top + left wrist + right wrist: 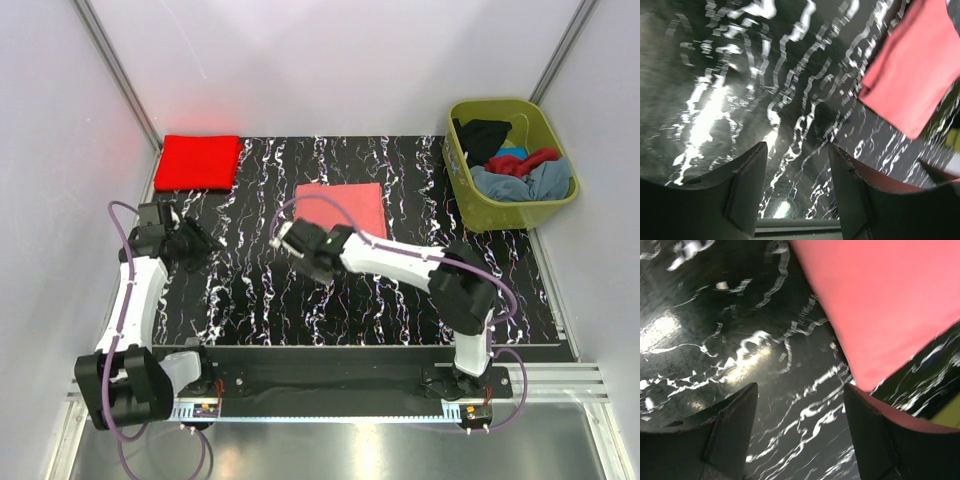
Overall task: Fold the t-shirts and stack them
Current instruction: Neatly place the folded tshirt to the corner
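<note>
Pink shirt [341, 206]: folded flat, mid-table, toward the far side.
Red shirt [198, 161]: folded flat, far-left corner, well apart from the pink shirt.
Loose shirts [515, 170]: black, dark red and grey-blue, heaped in the tub [460, 185] at far right.
Left gripper [200, 243]: over bare table [250, 290] at left, fingers apart, nothing between them.
Right gripper [287, 239]: just beside the pink shirt's near-left corner, fingers apart, nothing held.

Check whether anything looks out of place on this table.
Nothing spilled or damaged. Only the folded red shirt sits alone in the far-left corner, apart from the folded pink shirt at centre, not stacked.
</note>
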